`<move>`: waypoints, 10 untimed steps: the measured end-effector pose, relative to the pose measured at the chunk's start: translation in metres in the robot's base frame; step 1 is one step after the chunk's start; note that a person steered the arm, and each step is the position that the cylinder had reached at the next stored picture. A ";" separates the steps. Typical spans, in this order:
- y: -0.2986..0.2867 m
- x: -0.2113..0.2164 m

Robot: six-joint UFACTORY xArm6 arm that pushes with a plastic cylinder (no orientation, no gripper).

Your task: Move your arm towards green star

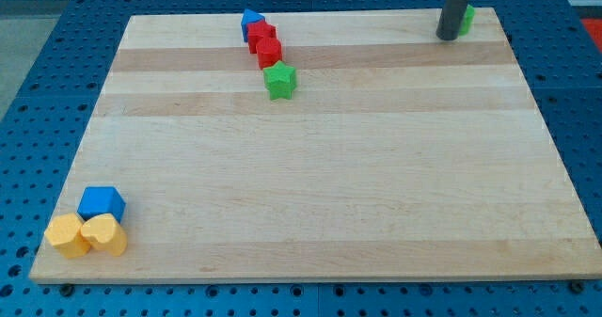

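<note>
The green star (279, 80) lies on the wooden board (320, 185) near the view's top, left of centre. My tip (448, 37) is the lower end of the dark rod at the view's top right, far to the right of the star. It stands right against a second green block (467, 18), which the rod partly hides, so its shape cannot be made out.
Two red blocks (266, 44) and a blue block (250, 21) form a short line just above and left of the star. At the view's bottom left a blue cube (101, 203) sits by two yellow blocks (87, 234). Blue perforated table surrounds the board.
</note>
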State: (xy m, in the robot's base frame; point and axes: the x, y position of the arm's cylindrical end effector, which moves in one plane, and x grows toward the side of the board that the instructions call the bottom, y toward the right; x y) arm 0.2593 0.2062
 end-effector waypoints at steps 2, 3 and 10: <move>0.000 0.024; -0.001 0.030; -0.238 0.165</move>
State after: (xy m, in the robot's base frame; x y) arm 0.4246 -0.0317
